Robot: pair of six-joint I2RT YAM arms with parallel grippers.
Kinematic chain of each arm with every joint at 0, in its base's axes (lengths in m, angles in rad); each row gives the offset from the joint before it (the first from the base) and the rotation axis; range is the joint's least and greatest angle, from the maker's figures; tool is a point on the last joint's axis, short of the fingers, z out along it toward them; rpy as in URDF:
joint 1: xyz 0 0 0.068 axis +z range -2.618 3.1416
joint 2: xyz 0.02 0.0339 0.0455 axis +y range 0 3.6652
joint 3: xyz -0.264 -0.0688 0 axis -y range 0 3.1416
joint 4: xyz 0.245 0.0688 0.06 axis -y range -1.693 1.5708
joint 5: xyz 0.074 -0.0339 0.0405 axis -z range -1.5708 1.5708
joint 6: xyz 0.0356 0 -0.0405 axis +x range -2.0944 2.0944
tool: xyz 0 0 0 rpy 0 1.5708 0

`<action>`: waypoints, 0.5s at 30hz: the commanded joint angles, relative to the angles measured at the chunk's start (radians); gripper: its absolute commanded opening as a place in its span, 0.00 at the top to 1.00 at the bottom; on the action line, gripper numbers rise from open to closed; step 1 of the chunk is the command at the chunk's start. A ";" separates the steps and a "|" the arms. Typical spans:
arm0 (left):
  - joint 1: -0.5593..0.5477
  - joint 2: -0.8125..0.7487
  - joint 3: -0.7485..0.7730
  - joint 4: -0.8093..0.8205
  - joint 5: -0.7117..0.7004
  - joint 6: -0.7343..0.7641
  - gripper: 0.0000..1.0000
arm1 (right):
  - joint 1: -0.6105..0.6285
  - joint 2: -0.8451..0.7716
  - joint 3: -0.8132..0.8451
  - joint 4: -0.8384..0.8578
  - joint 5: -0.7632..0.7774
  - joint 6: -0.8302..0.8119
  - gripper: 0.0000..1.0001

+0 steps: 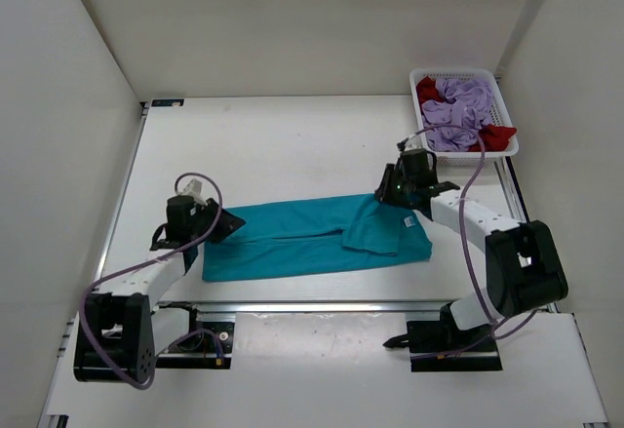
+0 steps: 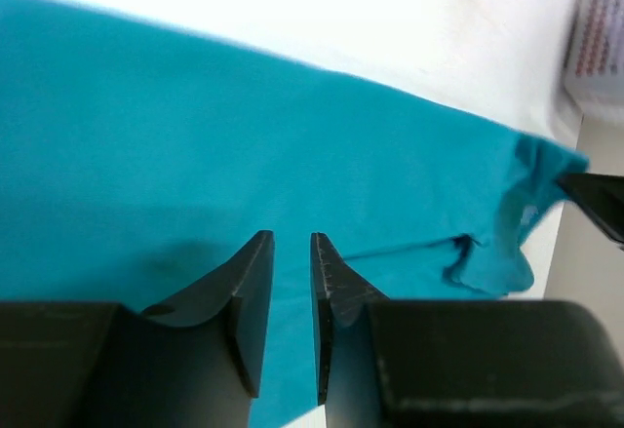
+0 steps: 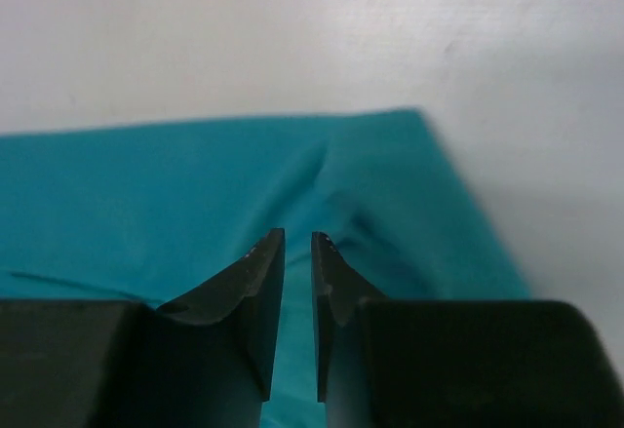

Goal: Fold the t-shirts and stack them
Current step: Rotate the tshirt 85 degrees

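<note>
Across the middle of the tabletop (image 1: 273, 145) the teal shirt (image 1: 312, 238) lies flat as a long band. Its 3 o'clock end is doubled back over itself, which looks to me like a fold partway done. At its 9 o'clock end the left claw (image 2: 292, 243) hovers low, jaws parted by a narrow slit, with no cloth pinched that I can see. Near the shirt's 2 o'clock corner the right claw (image 3: 297, 238) shows the same narrow gap and holds nothing. Off at 1 o'clock, the purple shirt (image 1: 458, 106) and red shirt (image 1: 427, 89) sit bunched in the basket (image 1: 507, 121), not yet folded.
</note>
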 commanded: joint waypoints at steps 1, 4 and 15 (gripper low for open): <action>-0.128 -0.051 0.121 -0.074 -0.083 0.044 0.67 | 0.067 -0.002 -0.079 -0.010 0.036 0.014 0.85; -0.187 -0.053 0.162 -0.093 -0.094 0.061 0.67 | 0.110 0.032 -0.099 -0.027 0.078 0.023 0.87; -0.119 -0.041 0.098 -0.028 -0.004 0.041 0.67 | -0.007 -0.144 -0.098 -0.064 0.142 0.000 1.00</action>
